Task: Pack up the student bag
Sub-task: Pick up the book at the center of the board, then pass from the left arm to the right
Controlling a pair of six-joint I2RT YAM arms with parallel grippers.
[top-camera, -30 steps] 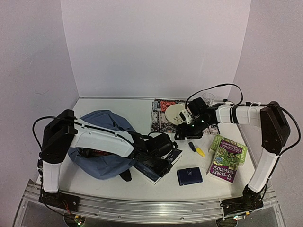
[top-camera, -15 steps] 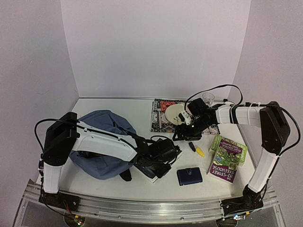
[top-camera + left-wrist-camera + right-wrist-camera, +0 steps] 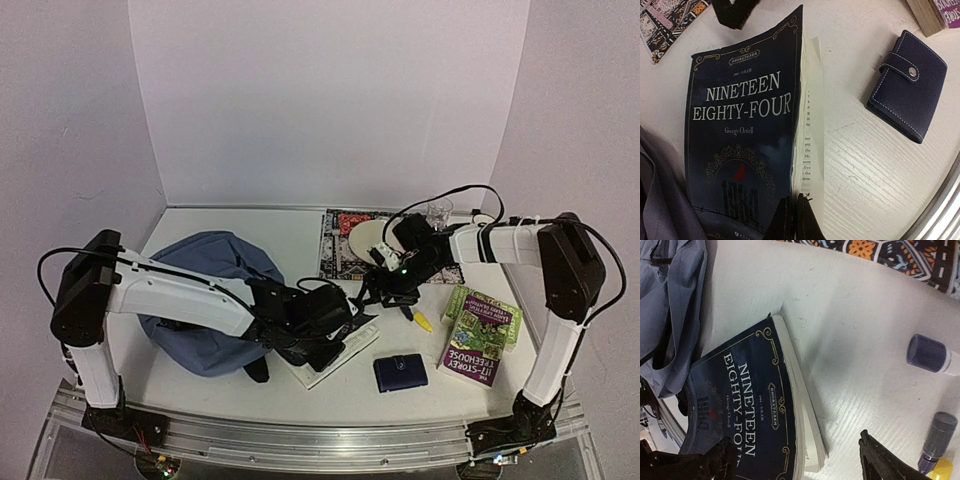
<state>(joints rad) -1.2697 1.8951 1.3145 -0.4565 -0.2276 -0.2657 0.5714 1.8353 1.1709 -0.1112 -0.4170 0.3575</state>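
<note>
The student bag (image 3: 215, 262), slate-blue and slumped, lies at the left of the table; its fabric also shows in the right wrist view (image 3: 675, 300). Beside it lies a dark blue paperback, "Nineteen Eighty-Four" (image 3: 740, 125). My left gripper (image 3: 791, 202) is shut on the near edge of the book's front cover, which stands lifted off the white pages. From above, that gripper (image 3: 320, 330) sits over the book (image 3: 345, 345). My right gripper (image 3: 797, 462) hangs open over the book's far corner (image 3: 755, 410), touching nothing; from above it (image 3: 378, 290) is just right of the book.
A small navy wallet (image 3: 400, 373) lies right of the book. Purple-capped markers (image 3: 925, 352) and a yellow-tipped one (image 3: 421, 321) lie under the right arm. A green and purple book (image 3: 478, 335) sits at the right. A patterned mat (image 3: 340, 250) bears a white disc (image 3: 368, 238).
My left gripper has shut on the book's cover and drawn back toward the bag. The right arm has swung left toward the book, its jaws a little wider.
</note>
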